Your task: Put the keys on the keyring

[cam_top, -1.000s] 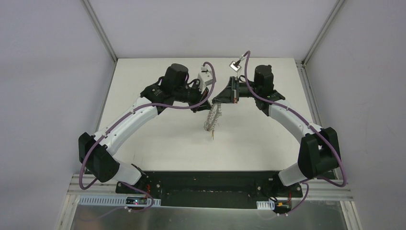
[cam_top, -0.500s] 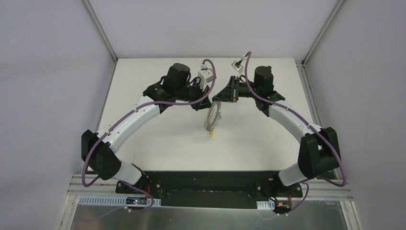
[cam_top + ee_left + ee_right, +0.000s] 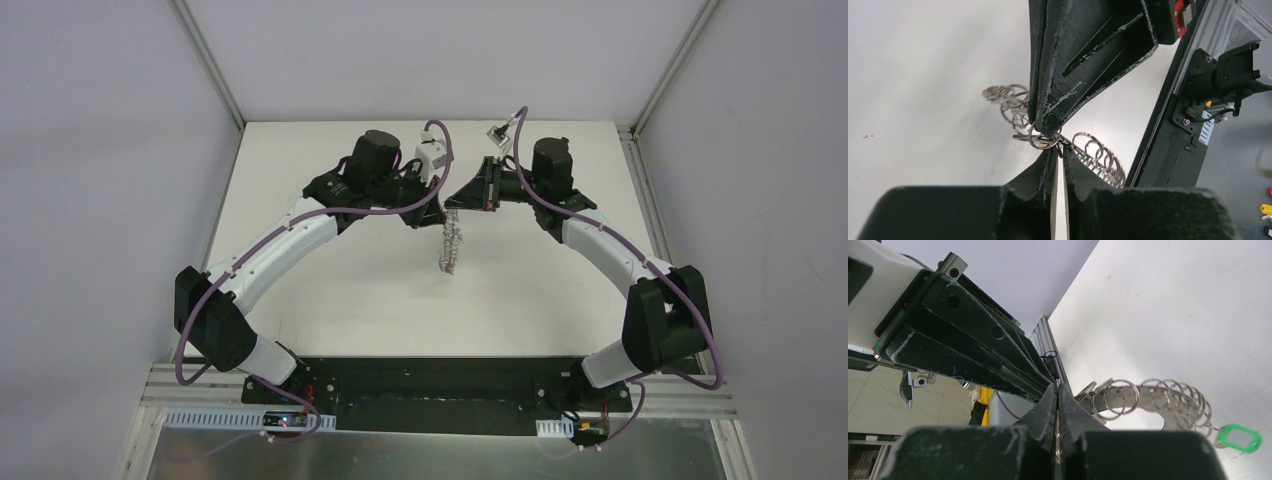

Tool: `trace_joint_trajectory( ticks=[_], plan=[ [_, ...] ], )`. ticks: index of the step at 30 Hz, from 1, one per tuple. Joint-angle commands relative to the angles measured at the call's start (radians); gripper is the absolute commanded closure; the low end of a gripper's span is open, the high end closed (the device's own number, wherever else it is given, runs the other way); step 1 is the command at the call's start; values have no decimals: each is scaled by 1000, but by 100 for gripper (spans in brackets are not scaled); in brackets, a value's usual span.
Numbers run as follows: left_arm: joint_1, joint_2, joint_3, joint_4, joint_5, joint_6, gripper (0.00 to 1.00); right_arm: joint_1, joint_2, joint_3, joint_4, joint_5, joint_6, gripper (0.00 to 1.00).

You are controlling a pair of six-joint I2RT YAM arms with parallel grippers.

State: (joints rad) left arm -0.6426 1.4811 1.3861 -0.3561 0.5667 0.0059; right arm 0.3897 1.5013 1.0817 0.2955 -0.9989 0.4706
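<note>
The white bench carries little else. Both arms reach in over its far half and meet tip to tip at the middle.

The right pincer is closed, and it grips the keyring at the top. From there the stiff loop hangs down towards the bench. I cannot tell whether its lower end rests on the surface.

The left pincer is closed to a hairline slit. Its tips sit against one small wire ring right at the other pincer's tip. Whether they truly pinch the wire is hard to make out.

A green key tag hangs from a wire ring at the loop's far end, so that one looks done. No key shows near the tips.

The step in hand seems to be working a single wire ring at the pinch point.

- The right side is best held dead steady as the anchor.
- The left should make only tiny moves along the wire.
- Pulling the two tips apart could twist the ring or tug the loop free.
- A jerk could set the hanging loop swinging.
</note>
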Motion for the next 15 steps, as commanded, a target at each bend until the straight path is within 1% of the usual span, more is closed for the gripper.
trace_joint_trajectory(
  ticks=[1,2,7,9,14,15],
  plan=[
    [-18,-22,50,62,78,-15,89,-6,-6,-11,83,-15,13,100],
    [-11,-26,48,60,87,7,87,-10,-8,-14,95,-28,13,100],
    [34,-56,32,51,133,27,74,-23,-21,-38,166,-105,16,100],
    [55,-68,24,56,167,26,70,-24,-21,-45,185,-132,15,100],
    [90,-81,5,91,228,-2,65,-24,-22,-54,257,-181,56,100],
    [94,-80,0,99,241,-36,65,-23,-22,-53,261,-183,59,100]
  ],
)
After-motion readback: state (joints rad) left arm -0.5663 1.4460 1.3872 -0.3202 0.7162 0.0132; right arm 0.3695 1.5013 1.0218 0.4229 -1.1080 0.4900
